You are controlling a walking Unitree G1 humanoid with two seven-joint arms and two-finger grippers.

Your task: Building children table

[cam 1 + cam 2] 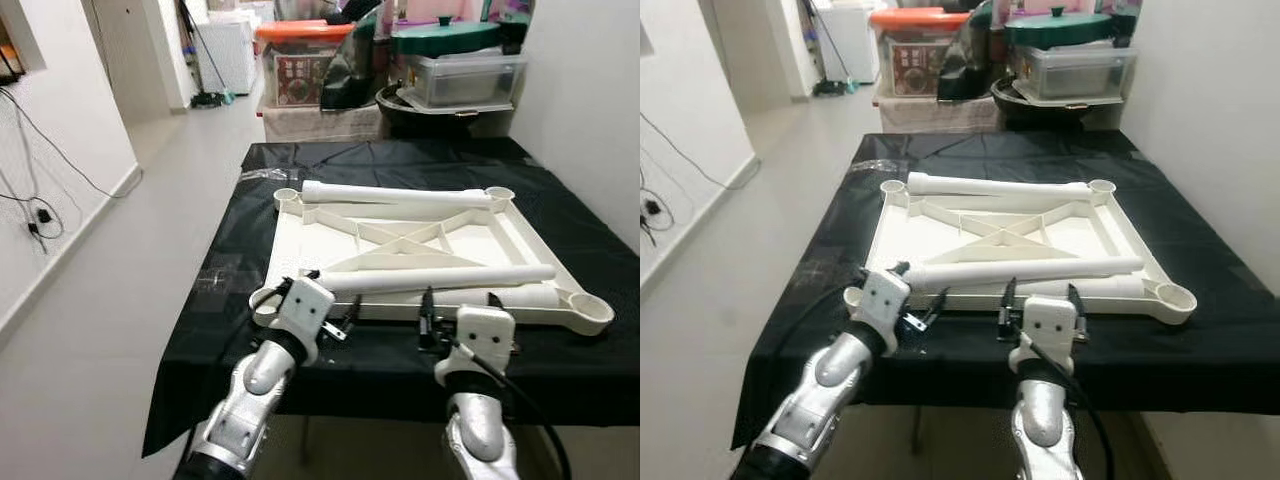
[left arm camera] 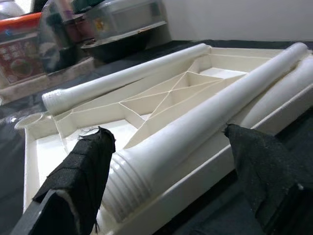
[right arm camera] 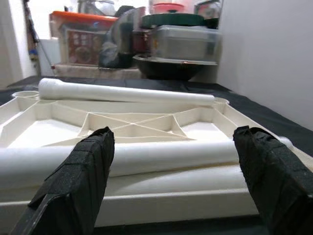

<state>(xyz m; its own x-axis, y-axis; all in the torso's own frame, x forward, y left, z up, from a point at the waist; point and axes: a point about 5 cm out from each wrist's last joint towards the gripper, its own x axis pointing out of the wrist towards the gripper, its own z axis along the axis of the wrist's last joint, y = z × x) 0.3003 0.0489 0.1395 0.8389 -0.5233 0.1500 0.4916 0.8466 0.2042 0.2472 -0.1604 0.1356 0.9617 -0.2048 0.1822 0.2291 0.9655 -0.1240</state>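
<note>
**Grippers Spread at Table Leg**

Left gripper (image 1: 335, 318) and right gripper (image 1: 460, 322) hover open before the near leg (image 1: 440, 277), lying across the upturned tabletop (image 1: 470, 236). Judged light, rigid, slippery plastic; grasp near threaded end.

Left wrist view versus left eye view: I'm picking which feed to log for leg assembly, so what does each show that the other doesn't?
Left wrist view alone: the threaded end of the near leg, lying between the open left gripper's fingers.

Left eye view alone: both grippers, left gripper and right gripper, most of the black tablecloth, the floor.

Both: the upturned tabletop, the far leg, the stored containers behind.
</note>
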